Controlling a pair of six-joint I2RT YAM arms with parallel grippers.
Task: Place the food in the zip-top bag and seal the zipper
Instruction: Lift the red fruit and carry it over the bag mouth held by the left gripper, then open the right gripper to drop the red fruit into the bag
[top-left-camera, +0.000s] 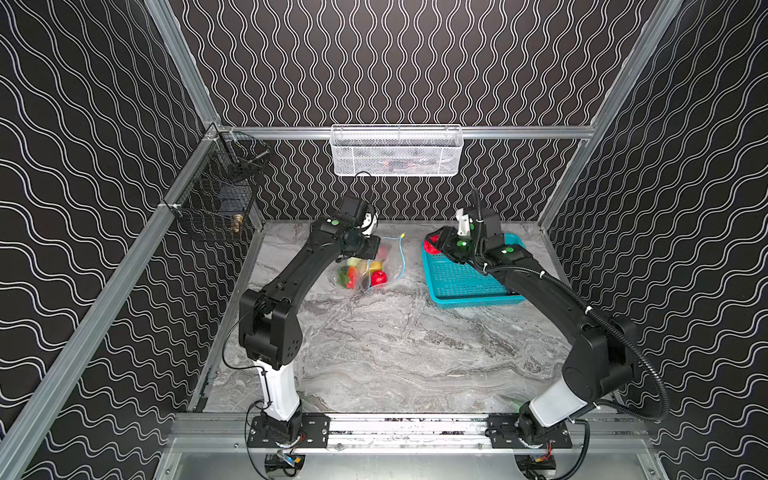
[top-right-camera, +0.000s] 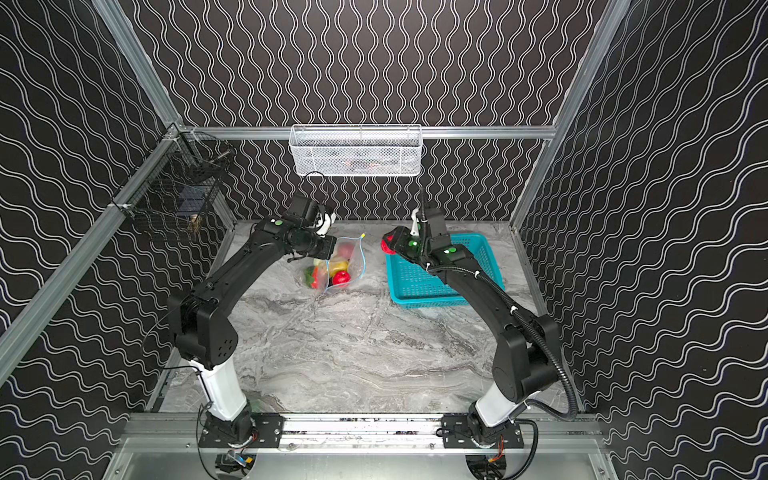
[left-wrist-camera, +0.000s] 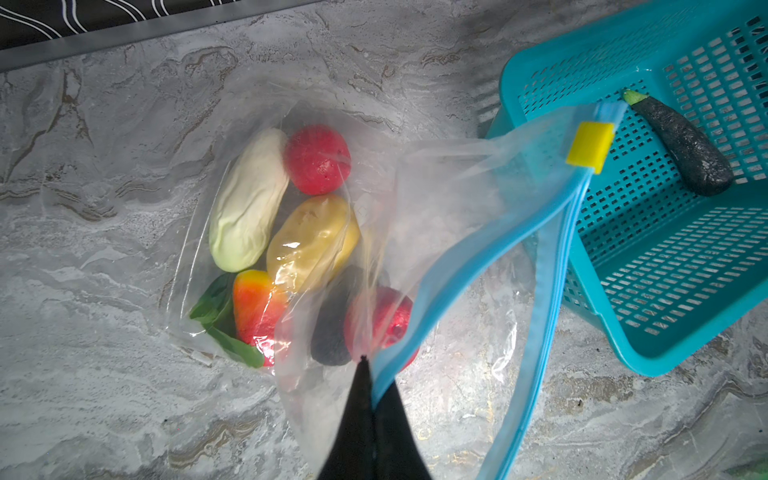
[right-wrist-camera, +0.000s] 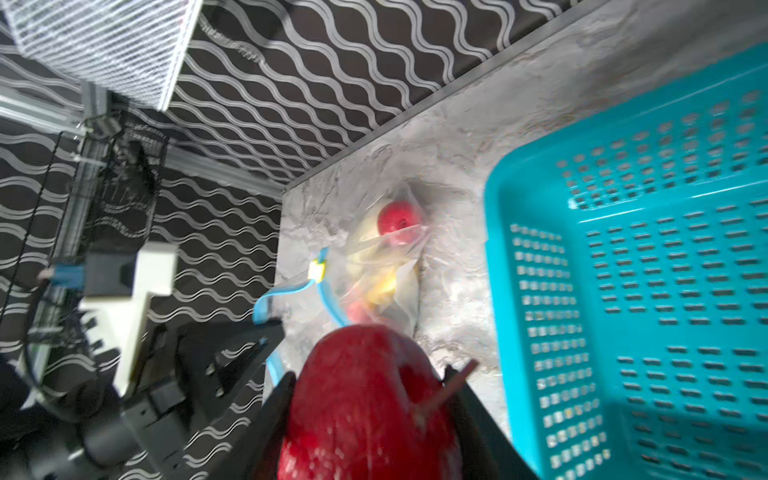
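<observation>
The clear zip-top bag (left-wrist-camera: 449, 208) lies on the marble table (top-left-camera: 395, 340), left of the teal basket (top-left-camera: 469, 286). My left gripper (left-wrist-camera: 370, 374) is shut on the bag's mouth and holds it raised and gaping. The blue zipper (left-wrist-camera: 465, 266) hangs slack, with its yellow slider (left-wrist-camera: 590, 145) at the far end. Inside the bag lie a white oblong piece (left-wrist-camera: 249, 199), a yellow one (left-wrist-camera: 311, 241), an orange-red one (left-wrist-camera: 255, 303), a dark one (left-wrist-camera: 332, 332) and two red fruits (left-wrist-camera: 318, 160). My right gripper (right-wrist-camera: 370, 374) is shut on a third red fruit (top-left-camera: 431, 245) above the basket's far-left corner.
A dark eggplant-like piece (left-wrist-camera: 685, 145) lies in the teal basket. A white mesh basket (top-left-camera: 395, 151) hangs on the back rail. A black wire basket (top-left-camera: 216, 199) hangs on the left wall. The back wall stands close behind both grippers.
</observation>
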